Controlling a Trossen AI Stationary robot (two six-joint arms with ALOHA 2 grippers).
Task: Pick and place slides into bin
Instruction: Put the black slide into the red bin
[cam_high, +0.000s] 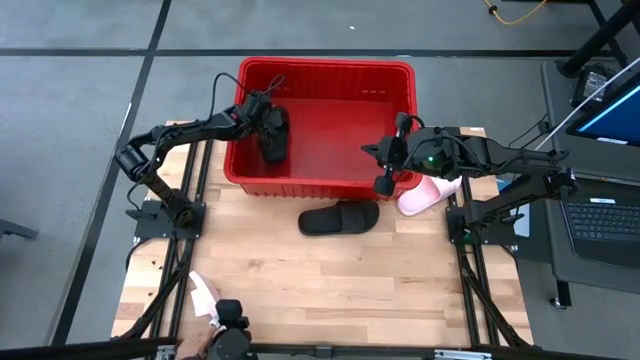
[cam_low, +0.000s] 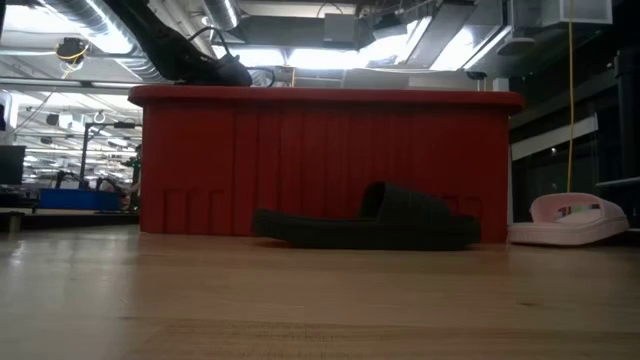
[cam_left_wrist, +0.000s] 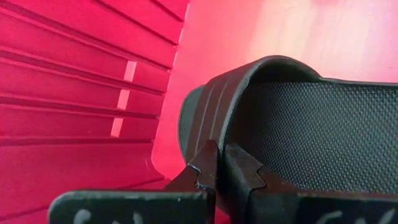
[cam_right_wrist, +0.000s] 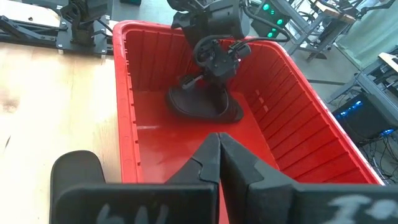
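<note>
One pink slide (cam_low: 568, 220) beside bin (cam_low: 330, 165)

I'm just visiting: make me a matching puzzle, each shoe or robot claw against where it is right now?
Things:
1. black sandal on the table
2. pink sandal
3. black sandal in the left gripper
4. right gripper

Places:
A. inside the red bin, pinched by its strap
B. shut, empty, above the bin's right half
C. wooden table, just in front of the bin
D. table beside the bin's right corner

Pairs: 1-C, 2-D, 3-A, 4-B
</note>
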